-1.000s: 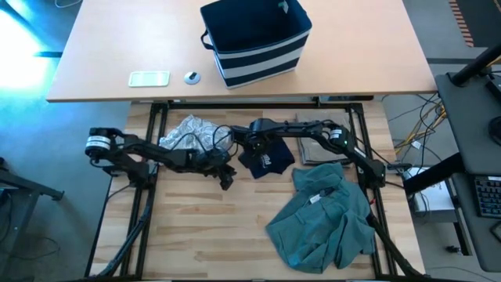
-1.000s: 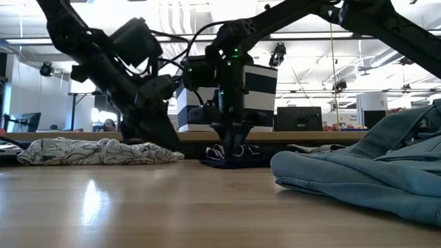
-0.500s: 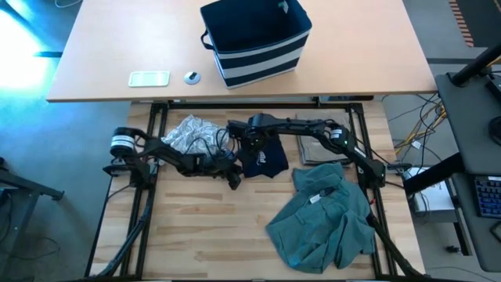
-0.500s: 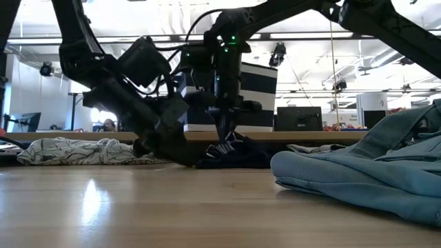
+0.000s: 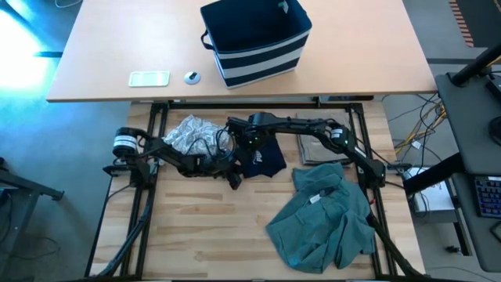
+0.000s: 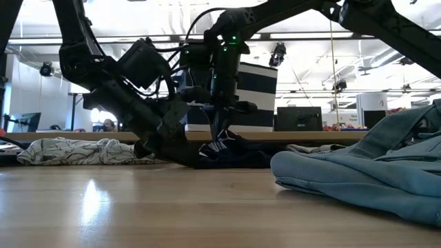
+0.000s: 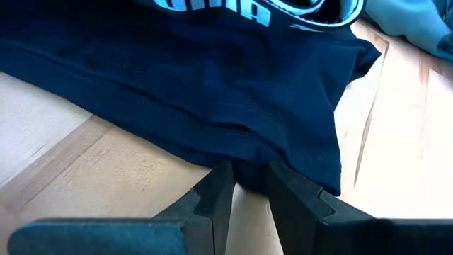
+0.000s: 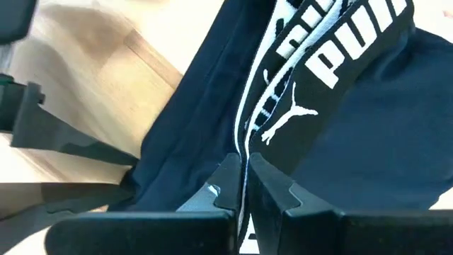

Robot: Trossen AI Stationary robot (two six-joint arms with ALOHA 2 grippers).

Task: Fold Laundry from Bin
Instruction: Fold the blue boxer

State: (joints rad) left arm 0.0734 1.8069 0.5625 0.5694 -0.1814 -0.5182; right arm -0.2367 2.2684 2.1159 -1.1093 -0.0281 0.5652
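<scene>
Left gripper point(image 7: 246, 185): low on the wood, just left of the high view's centre, its fingers point(image 7: 214, 191) part open at the near hem of the navy garment point(image 5: 264, 159).
Right gripper point(image 8: 244, 177): just above the frame's centre in the high view, fingers clamped on a fold of the same navy garment, lifting that edge off the table in the low view.
Navy garment: centre of the high view, white print showing, held up by the right gripper only.
Grey-white patterned garment point(image 5: 188, 131): bunched left of centre, just beside the left arm.
Tan garment point(image 5: 316, 149): flat, right of the navy one.
Teal-green garment point(image 5: 325, 218): crumpled heap, lower right.
Bin point(image 5: 254, 41): upright on the far table point(image 5: 102, 63), top centre, well apart from the clothes.
Far table, upper left: a small pale tray point(image 5: 149, 78) and a round object point(image 5: 192, 77) beside it.
</scene>
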